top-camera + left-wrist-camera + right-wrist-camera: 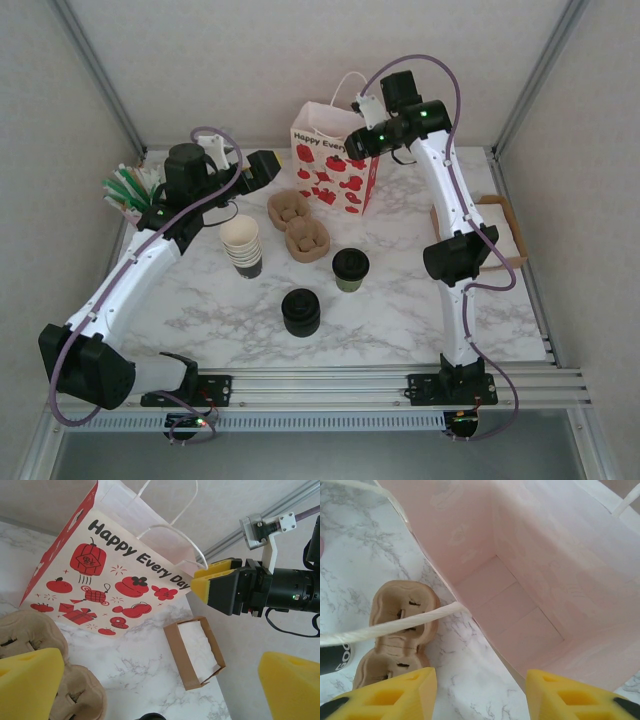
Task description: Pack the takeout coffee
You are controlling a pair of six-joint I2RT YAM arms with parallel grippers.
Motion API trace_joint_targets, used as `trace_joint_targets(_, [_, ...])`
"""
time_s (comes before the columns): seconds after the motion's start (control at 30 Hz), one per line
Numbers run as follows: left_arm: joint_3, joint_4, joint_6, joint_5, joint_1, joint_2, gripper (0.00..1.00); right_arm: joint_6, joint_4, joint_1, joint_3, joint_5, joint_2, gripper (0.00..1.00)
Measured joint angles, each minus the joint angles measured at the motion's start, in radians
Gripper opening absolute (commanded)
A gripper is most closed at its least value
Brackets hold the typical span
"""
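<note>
The takeout coffee (350,268), a small greenish cup with a round black lid, stands upright on the marble table (400,300), in front of the paper bag. Neither gripper touches it. The bag (335,170) is white with red prints and stands open at the back. My right gripper (352,146) hovers over the bag's mouth, open and holding nothing. In the right wrist view its yellow fingers (385,695) frame the bag's bare pink inside (520,595). My left gripper (266,168) is open and empty, left of the bag (100,575) and above the table.
A brown two-cup pulp carrier lies between the bag and a stack of lidless cups (242,245). A squat black stack of lids (301,312) sits nearer the front. A brown napkin box (500,230) is at the right edge. Green-and-white sticks (130,190) stand far left.
</note>
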Motion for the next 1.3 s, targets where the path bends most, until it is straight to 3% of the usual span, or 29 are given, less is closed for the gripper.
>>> trace_joint_targets(0.43, [0.0,0.0,0.0,0.0,0.0,0.0,1.0,-0.045,0.022,0.002,-0.022,0.03,0.0,0.49])
trace_joint_targets(0.83, [0.0,0.0,0.0,0.0,0.0,0.0,1.0,-0.08,0.019,0.023,-0.023,0.085,0.0,0.43])
trace_joint_targets(1.3, [0.0,0.0,0.0,0.0,0.0,0.0,1.0,-0.058,-0.003,0.06,-0.062,0.036,-0.047,0.43])
